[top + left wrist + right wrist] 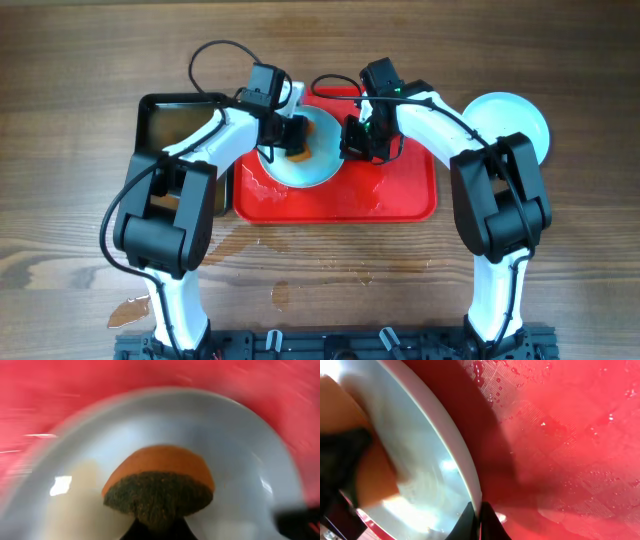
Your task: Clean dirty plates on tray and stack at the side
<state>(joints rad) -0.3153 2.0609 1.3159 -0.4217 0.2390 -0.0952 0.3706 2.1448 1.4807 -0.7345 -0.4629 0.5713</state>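
Near edge: puddles (128,312) on wooden counter (70,70). Centre: pale blue plate (312,168) on red tray (400,195), rim pinched between closed fingers of right gripper (480,521). Orange sponge (159,485) with dark scrub layer, inside that plate, clamped in left gripper (290,135). Beyond: black tray (170,125) at left, second plate (515,115) on counter beside the tray's right end.

My left jaws' sponge (297,152) filled the plate's (310,172) middle and my right jaws clamped its rim, leaving scant room between. The black tray (168,125) hemmed my left, another plate (520,118) my right. The red tray's (400,200) right half lay open.
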